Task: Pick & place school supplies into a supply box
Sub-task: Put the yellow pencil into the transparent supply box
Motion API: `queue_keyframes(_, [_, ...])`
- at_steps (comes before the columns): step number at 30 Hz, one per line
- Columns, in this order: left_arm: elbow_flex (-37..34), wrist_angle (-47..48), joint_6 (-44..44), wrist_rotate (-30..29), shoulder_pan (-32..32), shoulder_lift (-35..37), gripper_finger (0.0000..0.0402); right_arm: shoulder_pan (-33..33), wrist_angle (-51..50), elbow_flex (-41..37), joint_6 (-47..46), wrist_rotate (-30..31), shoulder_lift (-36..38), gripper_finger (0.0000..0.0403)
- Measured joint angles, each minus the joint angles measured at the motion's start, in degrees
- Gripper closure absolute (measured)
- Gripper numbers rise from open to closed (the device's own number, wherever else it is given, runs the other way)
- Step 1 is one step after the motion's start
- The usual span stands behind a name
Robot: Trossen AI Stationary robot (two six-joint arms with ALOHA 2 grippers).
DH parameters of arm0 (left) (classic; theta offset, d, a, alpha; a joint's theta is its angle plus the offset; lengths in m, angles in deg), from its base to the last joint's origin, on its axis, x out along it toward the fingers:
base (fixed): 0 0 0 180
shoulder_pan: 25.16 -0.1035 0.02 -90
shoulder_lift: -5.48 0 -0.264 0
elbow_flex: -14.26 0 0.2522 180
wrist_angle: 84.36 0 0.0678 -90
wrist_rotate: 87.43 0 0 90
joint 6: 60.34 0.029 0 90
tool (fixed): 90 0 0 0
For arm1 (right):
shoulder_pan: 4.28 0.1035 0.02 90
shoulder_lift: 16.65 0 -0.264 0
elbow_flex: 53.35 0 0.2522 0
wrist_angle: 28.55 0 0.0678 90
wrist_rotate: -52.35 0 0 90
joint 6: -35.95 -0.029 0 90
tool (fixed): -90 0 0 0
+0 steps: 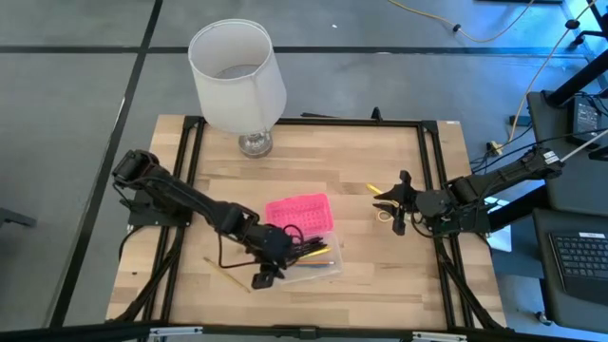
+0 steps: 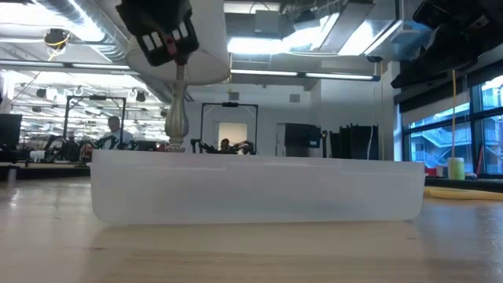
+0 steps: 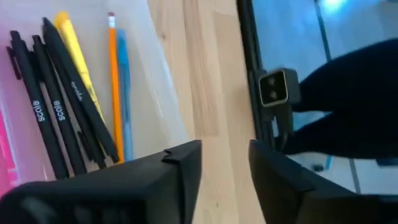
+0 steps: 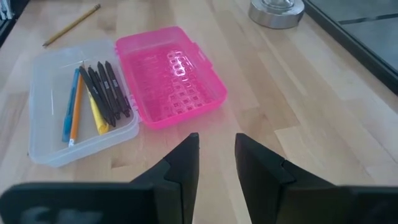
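Observation:
The supply box lies open on the table, its pink dotted lid (image 1: 299,214) (image 4: 177,74) flat beside the clear base (image 1: 318,266) (image 4: 43,118) (image 2: 251,189). In the base lie four black pens (image 3: 56,112) (image 4: 106,93), a yellow marker (image 3: 78,56), an orange pencil (image 3: 115,87) and a blue pen (image 3: 124,93). A tan pencil (image 1: 226,275) (image 4: 71,25) lies on the table left of the base. Yellow-handled scissors (image 1: 382,213) lie under my open right gripper (image 1: 395,203) (image 4: 214,168). My open left gripper (image 1: 270,274) (image 3: 225,180) hovers at the base's left end, empty.
A lamp with a white shade (image 1: 237,76) stands by its metal foot (image 1: 255,142) (image 4: 277,12) at the table's far edge. A black frame rail (image 1: 432,190) runs along the sides. Bare wood (image 1: 380,275) lies right of the box.

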Motion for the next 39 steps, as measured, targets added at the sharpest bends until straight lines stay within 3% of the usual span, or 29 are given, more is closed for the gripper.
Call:
queue_keyframes(5, [0.0, 8.0, 4.5, 3.9, -0.5, 1.7, 0.0231, 0.0, 0.0, 0.0, -1.4, 0.1, 0.0, 0.0295])
queue_keyframes(7, [0.0, 13.5, 6.5, 2.6, -0.8, 3.4, 0.0223, 0.0, 0.0, 0.0, -3.6, 0.1, 0.0, 0.0295])
queue_keyframes(14, [-1.9, 29.5, 11.0, -13.9, 4.7, 9.6, 0.022, 0.0, 0.0, 0.0, -11.5, 0.2, 0.0, 0.0295])
queue_keyframes(18, [-4.6, 37.3, 6.2, -18.5, 8.0, 11.5, 0.0219, 0.0, 0.0, 0.0, -13.3, 0.2, 0.0, 0.0295])
queue_keyframes(39, [-26.1, 30.7, -15.0, -16.1, 24.4, 23.4, 0.0219, 0.0, 1.8, 0.0, -15.0, 0.2, 0.0, 0.0295])
